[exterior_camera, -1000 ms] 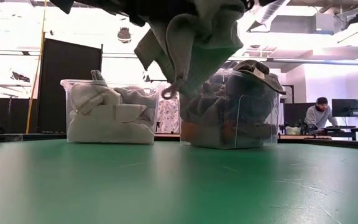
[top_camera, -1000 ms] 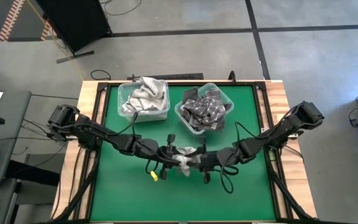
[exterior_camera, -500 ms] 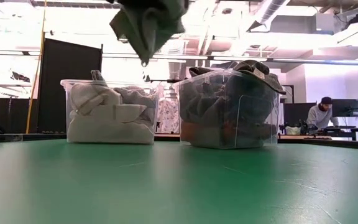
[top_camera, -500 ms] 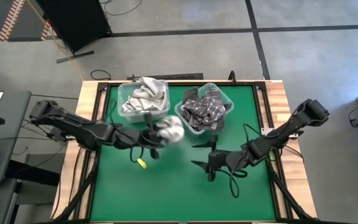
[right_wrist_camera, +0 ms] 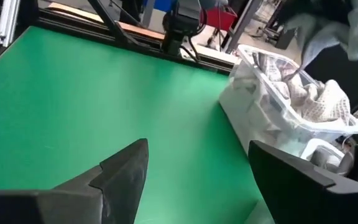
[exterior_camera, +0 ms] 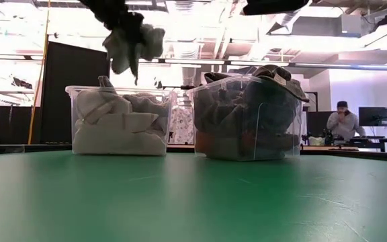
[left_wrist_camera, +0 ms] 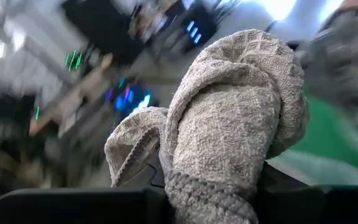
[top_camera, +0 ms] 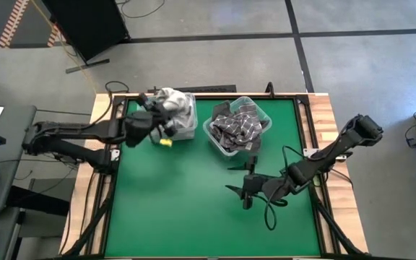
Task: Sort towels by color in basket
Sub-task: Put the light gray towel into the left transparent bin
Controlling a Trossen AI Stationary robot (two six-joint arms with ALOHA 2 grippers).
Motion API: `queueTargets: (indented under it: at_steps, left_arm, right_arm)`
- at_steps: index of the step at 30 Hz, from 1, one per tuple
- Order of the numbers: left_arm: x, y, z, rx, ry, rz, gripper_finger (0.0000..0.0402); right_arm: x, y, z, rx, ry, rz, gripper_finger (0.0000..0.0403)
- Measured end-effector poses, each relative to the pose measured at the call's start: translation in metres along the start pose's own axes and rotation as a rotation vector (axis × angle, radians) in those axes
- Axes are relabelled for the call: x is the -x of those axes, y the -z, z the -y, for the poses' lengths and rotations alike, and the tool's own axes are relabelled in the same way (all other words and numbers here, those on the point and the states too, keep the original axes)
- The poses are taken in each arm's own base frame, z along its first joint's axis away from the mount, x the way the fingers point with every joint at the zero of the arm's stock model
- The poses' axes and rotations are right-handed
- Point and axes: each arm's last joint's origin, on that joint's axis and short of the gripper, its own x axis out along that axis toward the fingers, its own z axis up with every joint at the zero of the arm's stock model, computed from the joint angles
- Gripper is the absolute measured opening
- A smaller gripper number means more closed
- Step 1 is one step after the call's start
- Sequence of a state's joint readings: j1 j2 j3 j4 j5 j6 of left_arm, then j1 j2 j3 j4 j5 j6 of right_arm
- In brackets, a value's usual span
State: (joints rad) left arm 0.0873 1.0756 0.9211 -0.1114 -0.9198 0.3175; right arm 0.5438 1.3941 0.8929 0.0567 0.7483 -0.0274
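Bunching between the left jaws (left_wrist_camera: 185, 193), a light grey towel (left_wrist_camera: 235, 118)

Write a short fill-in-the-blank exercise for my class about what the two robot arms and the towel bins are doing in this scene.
1. The left gripper holds a light grey towel above the bin of ______ towels.
2. The right gripper hangs over the green table with its jaws ______.
3. The bin of dark towels stands to the ______ of the other bin in the high view.

Missing words: light; open; right
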Motion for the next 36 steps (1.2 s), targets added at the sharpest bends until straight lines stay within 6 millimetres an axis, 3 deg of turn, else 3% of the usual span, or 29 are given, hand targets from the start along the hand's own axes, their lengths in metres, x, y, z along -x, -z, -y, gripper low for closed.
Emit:
queueTargets:
  at_steps: [9, 22, 29, 33, 36]
  left_arm:
    - [-0.059, 0.054, -0.02, 0.327, -0.024, -0.373, 0.0084]
    - [-0.123, 0.114, -0.005, 0.508, 0.175, -0.734, 0.0086]
    - [-0.133, 0.13, -0.001, 0.52, 0.221, -0.824, 0.0086]
    - [-0.128, 0.124, -0.006, 0.529, 0.234, -0.794, 0.01]
    - [-0.121, 0.118, -0.012, 0.542, 0.238, -0.77, 0.0134]
  right_arm:
    - [0.005, 0.001, -0.006, 0.009, -0.024, -0.005, 0.0311]
    - [0.007, 0.003, -0.008, -0.004, -0.03, -0.014, 0.0311]
    - [0.008, 0.007, -0.009, -0.019, -0.032, -0.048, 0.0311]
    - [0.008, 0.009, -0.009, -0.027, -0.03, -0.065, 0.0311]
    - [0.008, 0.009, -0.009, -0.031, -0.031, -0.067, 0.0311]
